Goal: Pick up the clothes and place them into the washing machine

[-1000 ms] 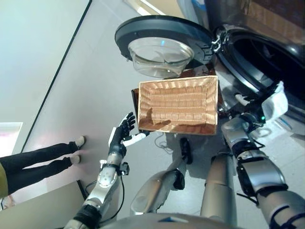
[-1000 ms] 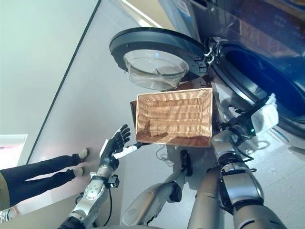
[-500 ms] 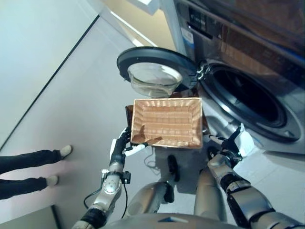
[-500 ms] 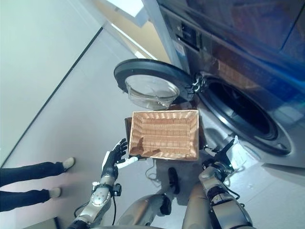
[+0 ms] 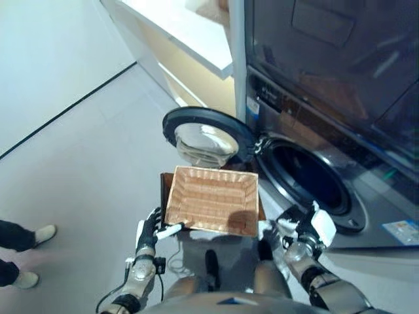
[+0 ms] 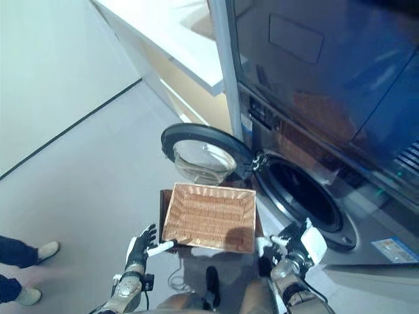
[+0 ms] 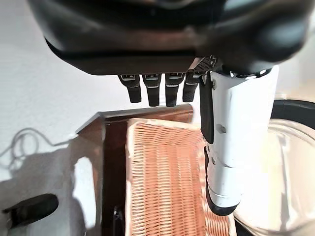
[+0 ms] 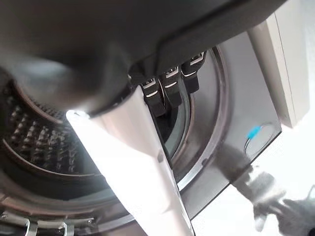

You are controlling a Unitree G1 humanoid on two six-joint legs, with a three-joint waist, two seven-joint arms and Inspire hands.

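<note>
Clothes could not be found in any view. Wicker basket (image 5: 211, 209) sat on a dark stand (image 7: 112, 162) directly ahead, and its woven floor looked bare, though the far inner corners were shadowed, so a small item there cannot be ruled out. Basket's long axis ran left to right across the robot's front.

Washing machine (image 5: 308, 186) stood ahead and to the right, with the round door (image 5: 206, 139) swung open to the left, behind the basket. Drum (image 8: 39, 147) was visible past the right hand; perforated wall seen, no cloth made out inside.

Left hand (image 5: 152, 230) hung just beside the basket's near left corner, fingers straight and relaxed, white-covered thumb out, holding nothing. Right hand (image 5: 306, 227) was near the lower rim of the drum opening, fingers straight, also empty.

Judgement: the left hand was the nearer to the basket and the right the nearer to the drum. With nothing seen to lift, the loading appeared done or a garment lay out of view.

A person's shoes (image 5: 31, 255) showed on the floor (image 5: 85, 170) far left.
</note>
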